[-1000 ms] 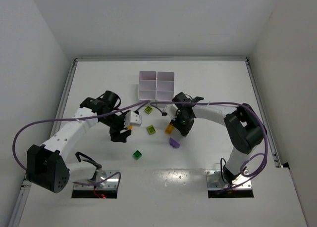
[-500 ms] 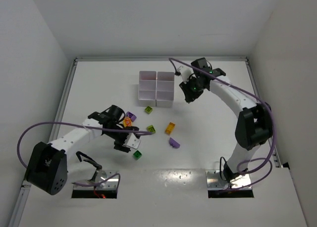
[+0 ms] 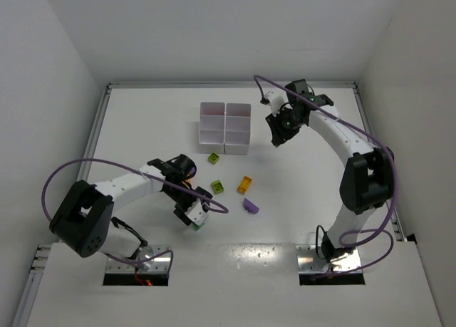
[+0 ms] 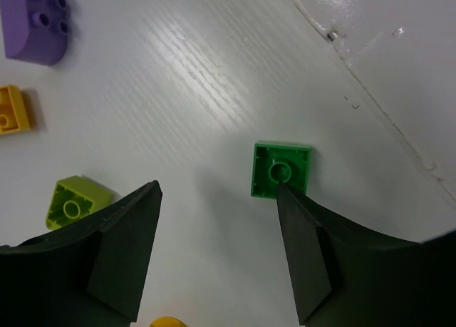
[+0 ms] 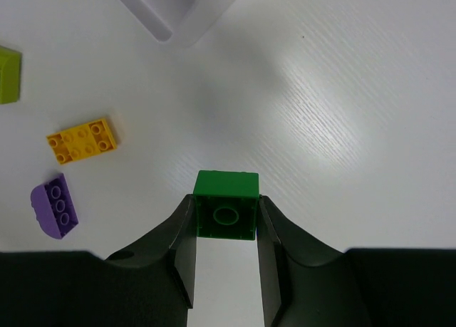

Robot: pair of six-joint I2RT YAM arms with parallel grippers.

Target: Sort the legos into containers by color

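Observation:
My right gripper [image 5: 226, 214] is shut on a dark green lego [image 5: 226, 203], held above the bare table just right of the white containers [image 3: 225, 127]; their corner [image 5: 178, 10] shows in the right wrist view. In the top view the right gripper [image 3: 277, 133] hangs beside the tray. My left gripper [image 4: 218, 191] is open, low over the table; its right fingertip [image 4: 299, 220] overlaps a second green lego [image 4: 281, 169], lying hollow side up. That gripper [image 3: 194, 214] mostly covers this green lego [image 3: 199, 225] from above.
Loose legos lie between the arms: a lime one [image 3: 214, 157] near the tray, another lime [image 3: 216, 187], an orange-yellow one [image 3: 245, 185] and a purple one [image 3: 250, 206]. A raised metal strip [image 4: 399, 78] runs along the table's far edge and sides.
The right arm lifted from the table's middle with the green lego and swung to the tray's right side. The left gripper moved toward the near edge, onto the other green lego.

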